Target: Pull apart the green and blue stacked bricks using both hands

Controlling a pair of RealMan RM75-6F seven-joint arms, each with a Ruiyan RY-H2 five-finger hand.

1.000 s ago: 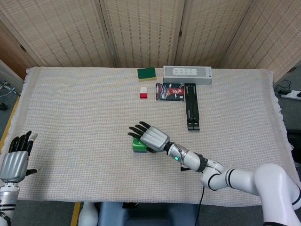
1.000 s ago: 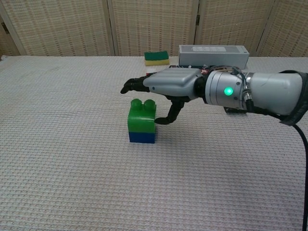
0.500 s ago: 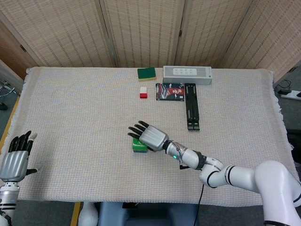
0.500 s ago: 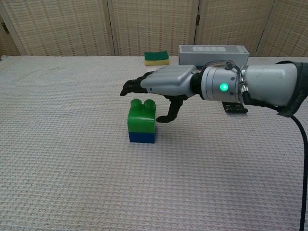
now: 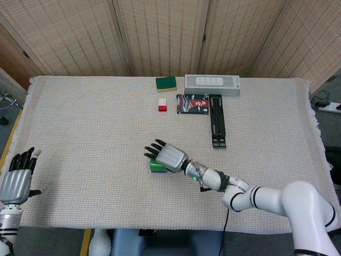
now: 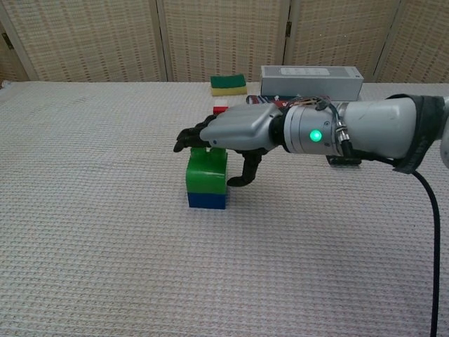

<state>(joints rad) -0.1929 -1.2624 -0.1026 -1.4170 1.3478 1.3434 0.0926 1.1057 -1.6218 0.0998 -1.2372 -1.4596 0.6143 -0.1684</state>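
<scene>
Where my right hand lies over it, the stack stands near the front middle of the cloth-covered bench: a green brick sitting squarely on a blue brick, the two pressed together with their sides flush. The green one is taller and glossy, with rounded studs on top; the blue one shows only as a low dark band beneath it. The stack stands upright, studs pointing up, and its tall axis is vertical.

My fingers reach curled over the green brick's top, partly covering the studs in the chest view, while my thumb curls down just beside the brick's right side. Whether thumb or fingers actually press the brick I cannot tell, so I cannot say that this hand holds it. From the head view the hand hides only part of the stack, leaving much of the green brick and a blue edge in view.

My left hand hovers well apart at the near left edge of the bench, fingers straight and apart, holding nothing; the chest view does not show it.
</scene>
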